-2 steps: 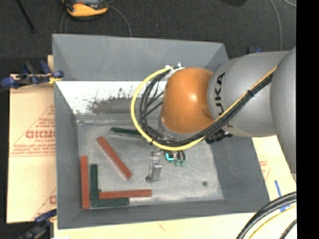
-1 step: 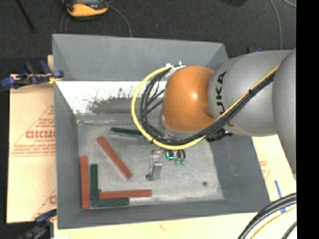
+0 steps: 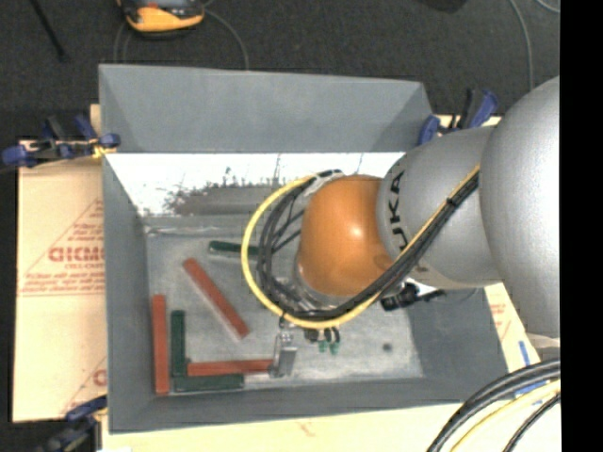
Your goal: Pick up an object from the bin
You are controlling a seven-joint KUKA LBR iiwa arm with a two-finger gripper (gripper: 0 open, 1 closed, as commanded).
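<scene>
A grey metal bin (image 3: 122, 281) is seen from above, with a silver robot arm (image 3: 471, 205) reaching in from the right. A rounded orange cover (image 3: 341, 234) on the arm's wrist and a loop of yellow and black cables (image 3: 252, 252) hang over the middle of the bin floor.

Below them the gripper (image 3: 284, 354) points down. It sits low in the bin, close to the near wall and about midway along it. Whether it is open or closed, or has hold of anything, cannot be told from this angle.

The gripper is at the right end of a red bar (image 3: 231, 368) that lies flat along the near wall. Whether the two touch is unclear. A short dark green bar (image 3: 212, 381) lies just beside the red bar on its near side, parallel to it.

In the near left corner, a second red bar (image 3: 160, 345) and a second dark green bar (image 3: 177, 339) lie side by side, running from far to near. With the pair along the near wall they form an L shape.

A longer orange-red bar (image 3: 215, 298) lies on the diagonal across the left half of the floor, apart from the others. Farther back, a dark green stick (image 3: 229, 249) pokes out from under the cables, its right end hidden.
</scene>
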